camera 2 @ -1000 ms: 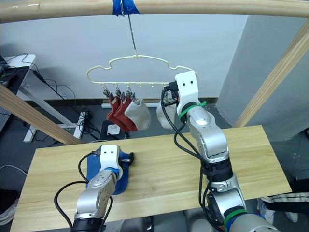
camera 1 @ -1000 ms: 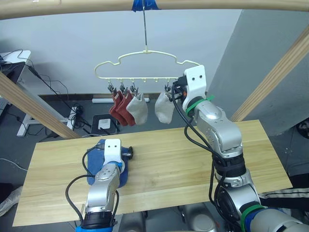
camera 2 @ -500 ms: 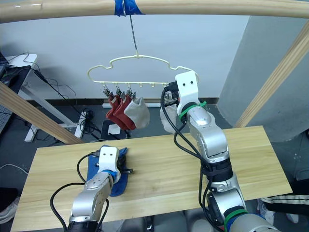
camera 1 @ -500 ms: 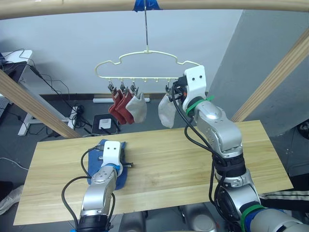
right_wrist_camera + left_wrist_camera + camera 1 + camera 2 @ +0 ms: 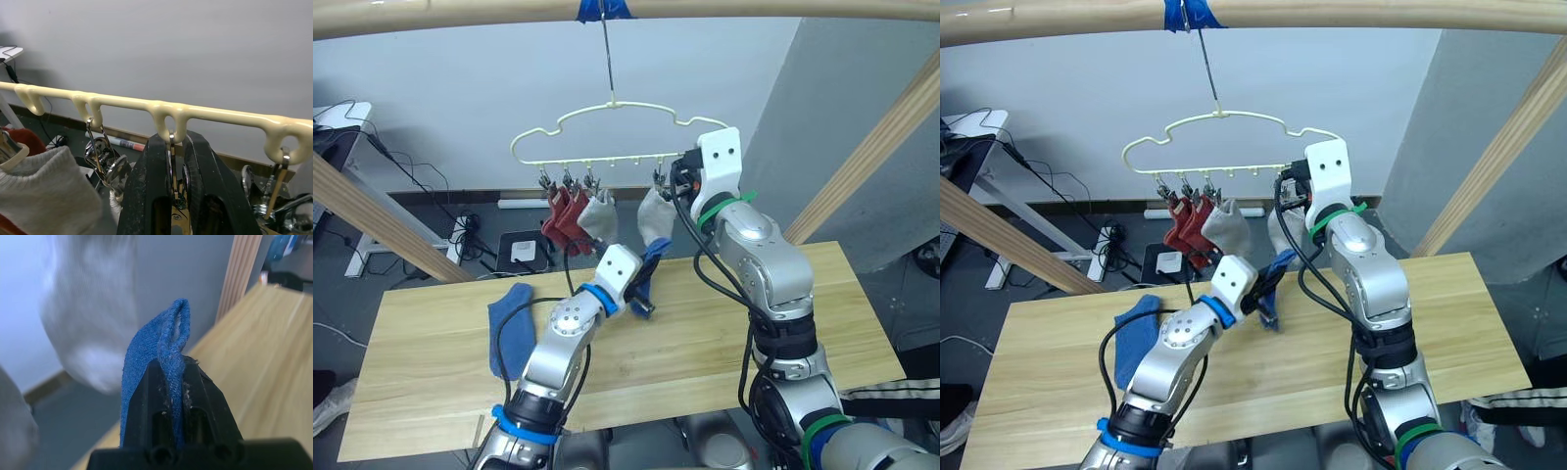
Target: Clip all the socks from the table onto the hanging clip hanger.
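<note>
My left gripper is shut on a blue sock, held up above the table just under the clip hanger. In the left wrist view the sock's folded edge sticks up from between the fingers. My right gripper is shut on a metal clip that hangs from the cream hanger bar. Two rust-red socks and two light grey socks hang from clips. A second blue sock lies at the table's left.
The hanger's hook hangs from a round wooden pole overhead. Slanted wooden beams stand at both sides behind the table. Cables and a power strip lie on the floor beyond the far edge.
My left gripper shut on a blue sock at the table's left and carried it up and to the right, under the hanger. The right gripper stayed on its clip.
</note>
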Controlling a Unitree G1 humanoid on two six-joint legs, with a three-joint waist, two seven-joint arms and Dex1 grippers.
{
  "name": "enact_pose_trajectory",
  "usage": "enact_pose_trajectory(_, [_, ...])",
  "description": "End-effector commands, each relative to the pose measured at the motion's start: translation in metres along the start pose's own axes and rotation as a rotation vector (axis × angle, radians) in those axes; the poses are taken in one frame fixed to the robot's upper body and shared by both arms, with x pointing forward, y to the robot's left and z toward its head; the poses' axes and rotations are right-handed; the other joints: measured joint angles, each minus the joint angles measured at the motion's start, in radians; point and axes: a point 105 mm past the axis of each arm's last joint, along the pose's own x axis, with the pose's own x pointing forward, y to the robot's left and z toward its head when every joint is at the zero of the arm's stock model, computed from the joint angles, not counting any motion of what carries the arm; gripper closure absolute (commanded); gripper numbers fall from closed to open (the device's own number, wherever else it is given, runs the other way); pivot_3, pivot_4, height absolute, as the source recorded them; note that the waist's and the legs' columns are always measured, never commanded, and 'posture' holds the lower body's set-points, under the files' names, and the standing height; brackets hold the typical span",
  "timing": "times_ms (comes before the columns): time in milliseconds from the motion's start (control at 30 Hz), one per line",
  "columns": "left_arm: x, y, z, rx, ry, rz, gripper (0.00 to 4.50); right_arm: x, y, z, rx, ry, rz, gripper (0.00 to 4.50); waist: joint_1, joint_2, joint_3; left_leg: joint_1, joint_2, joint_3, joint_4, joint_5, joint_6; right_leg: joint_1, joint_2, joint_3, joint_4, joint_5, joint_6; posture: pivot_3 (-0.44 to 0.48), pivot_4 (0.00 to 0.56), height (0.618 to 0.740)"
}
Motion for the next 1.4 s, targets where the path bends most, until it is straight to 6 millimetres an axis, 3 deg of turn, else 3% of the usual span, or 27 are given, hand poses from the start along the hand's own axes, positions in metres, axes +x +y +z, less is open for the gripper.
enact_pose_trajectory(33, [0.008, -0.005, 0.014, -0.002, -0.059, 0.012, 4.50, -0.005, 0.000, 0.019, 0.011, -0.064, -0.001, 4.42, 0.000, 0.000, 0.000, 0.000, 0.000, 0.000, 0.000, 0.000, 0.000, 0.000, 0.000, 0.000, 0.000, 0.000, 0.000, -0.243, 0.240, 0.740])
enact_pose_trajectory(233, [0.027, -0.005, 0.033, -0.012, -0.122, 0.068, 4.50, -0.006, 0.002, 0.018, 0.020, -0.055, 0.003, 4.42, 0.000, 0.000, 0.000, 0.000, 0.000, 0.000, 0.000, 0.000, 0.000, 0.000, 0.000, 0.000, 0.000, 0.000, 0.000, -0.245, 0.242, 0.740])
enact_pose_trajectory(533, [0.038, -0.004, 0.049, -0.085, -0.185, 0.131, 4.50, -0.006, 0.002, 0.017, 0.023, -0.047, 0.001, 4.42, 0.000, 0.000, 0.000, -0.001, -0.001, 0.000, 0.000, 0.000, 0.000, 0.000, 0.000, 0.000, -0.001, 0.000, 0.000, -0.251, 0.244, 0.740])
enact_pose_trajectory(1167, [0.042, -0.002, 0.058, -0.180, -0.211, 0.167, 4.50, -0.006, 0.001, 0.014, 0.028, -0.032, -0.004, 4.42, 0.000, 0.000, 0.000, -0.001, -0.001, -0.001, 0.000, 0.000, 0.000, 0.000, 0.001, 0.000, -0.002, 0.000, 0.000, -0.248, 0.243, 0.740])
enact_pose_trajectory(1400, [0.041, -0.006, 0.049, -0.241, -0.171, 0.152, 4.50, -0.006, 0.001, 0.015, 0.028, -0.041, -0.008, 4.42, 0.000, 0.000, 0.000, -0.002, -0.001, -0.001, 0.000, 0.000, 0.000, 0.000, 0.001, -0.001, -0.002, 0.000, 0.000, -0.248, 0.235, 0.740])
